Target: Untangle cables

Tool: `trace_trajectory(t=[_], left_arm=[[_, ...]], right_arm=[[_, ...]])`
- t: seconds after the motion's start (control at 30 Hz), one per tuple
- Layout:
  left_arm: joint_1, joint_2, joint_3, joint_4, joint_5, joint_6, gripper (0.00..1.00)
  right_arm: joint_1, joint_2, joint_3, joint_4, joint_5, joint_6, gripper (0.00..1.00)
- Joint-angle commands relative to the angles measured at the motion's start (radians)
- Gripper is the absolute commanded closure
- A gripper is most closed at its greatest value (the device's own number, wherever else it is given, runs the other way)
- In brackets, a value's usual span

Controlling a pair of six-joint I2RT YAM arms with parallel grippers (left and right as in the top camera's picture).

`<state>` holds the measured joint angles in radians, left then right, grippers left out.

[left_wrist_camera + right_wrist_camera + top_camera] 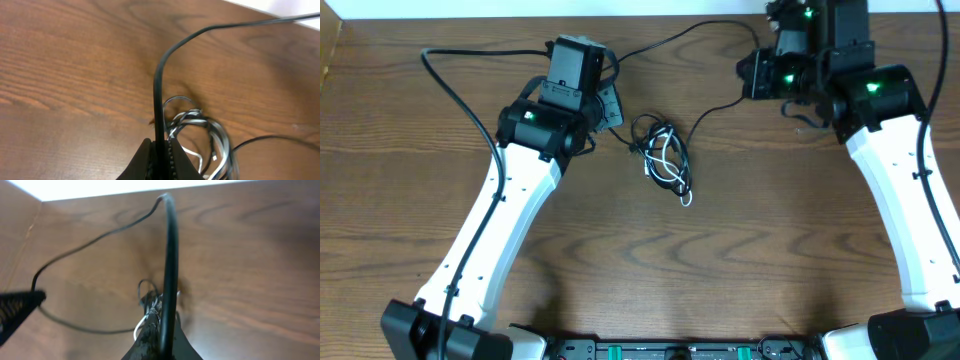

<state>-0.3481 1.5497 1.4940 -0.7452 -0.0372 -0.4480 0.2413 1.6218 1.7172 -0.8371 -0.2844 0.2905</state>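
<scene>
One wood-grain table (640, 262) carries tangled cables (665, 158) below a white wall (620, 8).

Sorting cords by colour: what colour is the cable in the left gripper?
Black; the cable shows best in the left wrist view.

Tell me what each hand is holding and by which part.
Both pinch the black cable along its cord, not at a plug: the left hand near the tangle, the right hand farther off.

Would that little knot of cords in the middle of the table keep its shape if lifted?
Probably not: the knot lies in loose loops, so it should sag. Thin strands suggest lightness. Interwoven, they may snag.
</scene>
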Motion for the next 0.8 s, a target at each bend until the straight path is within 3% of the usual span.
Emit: trace_trajectory(t=[0.0, 0.33, 0.6, 0.77], left_arm=[[0.005, -0.001, 0.029, -0.013, -0.027, 0.013, 0.92], [0.005, -0.001, 0.029, -0.014, -0.027, 0.074, 0.92], [0.013, -0.01, 0.029, -0.021, -0.014, 0.103, 0.93], [0.059, -0.053, 0.029, 0.068, 0.227, 0.112, 0.92]], right_arm=[[-0.014, -0.035, 0.043, 0.041, 0.234, -0.023, 0.99], [-0.013, -0.038, 0.043, 0.031, 0.731, -0.014, 0.99], [-0.014, -0.038, 0.042, -0.027, 0.77, -0.013, 0.99], [-0.024, -0.038, 0.042, -0.042, 0.701, 0.018, 0.99]])
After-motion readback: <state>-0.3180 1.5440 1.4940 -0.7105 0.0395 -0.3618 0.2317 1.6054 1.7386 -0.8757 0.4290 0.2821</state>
